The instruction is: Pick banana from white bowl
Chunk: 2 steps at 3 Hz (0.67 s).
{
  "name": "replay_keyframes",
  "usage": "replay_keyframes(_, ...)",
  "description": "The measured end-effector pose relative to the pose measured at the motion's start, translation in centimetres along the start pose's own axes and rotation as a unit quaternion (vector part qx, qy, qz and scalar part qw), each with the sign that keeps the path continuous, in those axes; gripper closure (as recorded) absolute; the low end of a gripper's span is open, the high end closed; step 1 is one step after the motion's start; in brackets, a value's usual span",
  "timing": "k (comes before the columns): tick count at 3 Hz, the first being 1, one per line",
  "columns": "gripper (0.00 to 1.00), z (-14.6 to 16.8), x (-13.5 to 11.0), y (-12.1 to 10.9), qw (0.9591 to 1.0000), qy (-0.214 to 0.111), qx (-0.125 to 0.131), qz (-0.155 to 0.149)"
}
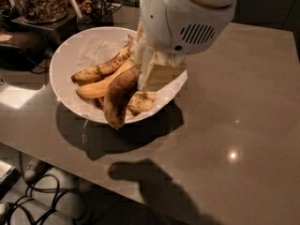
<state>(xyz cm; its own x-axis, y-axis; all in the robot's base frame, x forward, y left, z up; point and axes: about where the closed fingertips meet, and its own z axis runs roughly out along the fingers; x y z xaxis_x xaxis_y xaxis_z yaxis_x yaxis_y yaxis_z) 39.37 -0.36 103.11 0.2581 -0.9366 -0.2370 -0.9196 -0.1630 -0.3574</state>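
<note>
The dark brown, strongly curved banana (119, 97) hangs from my gripper above the white bowl (65, 55), and its lower end reaches over the bowl's front rim. A smooth yellow-orange banana (96, 89) and a slimmer speckled banana (101, 68) lie to its left. Another speckled piece (140, 102) lies to its right. Crumpled white paper (96, 48) lines the bowl. My gripper (152, 78) is up above the bowl's right half, right at the brown banana's upper end. My big white wrist housing (183, 18) hides the bowl's back right part.
The bowl stands on a grey-brown table (243, 116) near its left front edge. A glass jar of nuts (40, 1) and dark boxes (18, 50) stand behind and left of the bowl. Cables (42, 200) lie on the floor below the table edge.
</note>
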Motion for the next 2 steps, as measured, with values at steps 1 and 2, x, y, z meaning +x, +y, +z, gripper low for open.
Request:
replay_keyframes(1, 1.0, 0.93, 2.41, 0.94, 0.999, 0.022, -0.027, 0.027)
replay_keyframes(2, 1.0, 0.93, 2.41, 0.94, 0.999, 0.022, -0.027, 0.027)
